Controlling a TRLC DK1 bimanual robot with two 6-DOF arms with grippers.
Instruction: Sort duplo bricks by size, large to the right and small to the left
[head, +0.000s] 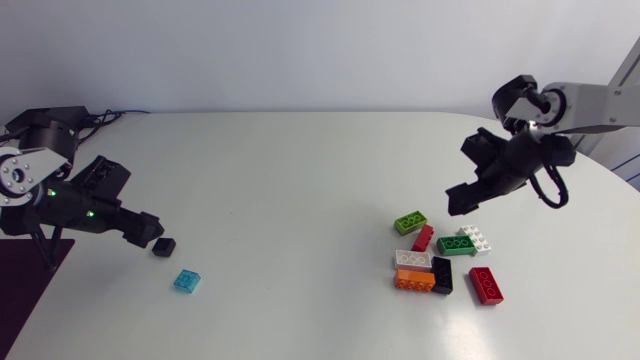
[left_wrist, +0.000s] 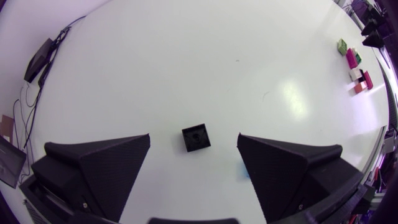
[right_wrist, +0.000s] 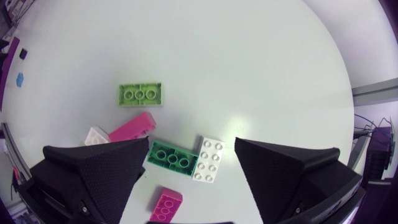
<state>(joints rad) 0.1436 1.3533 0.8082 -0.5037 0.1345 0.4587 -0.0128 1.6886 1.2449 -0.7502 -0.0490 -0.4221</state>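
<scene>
The small black brick (left_wrist: 196, 139) lies on the bench (head: 300, 180), below the wide-apart fingers of the left gripper (left_wrist: 194, 135), not touched. A small cyan brick (head: 186, 281) is near it. Well apart to its right, the large bricks (head: 441, 275) lie under the right gripper (right_wrist: 191, 142), whose fingers are also spread.

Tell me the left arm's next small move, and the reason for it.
Probably draw the left gripper up and back. Its fingers stand open, clear above the small black brick, and that brick already lies on the left part of the table near the small cyan brick, so it looks sorted.
</scene>
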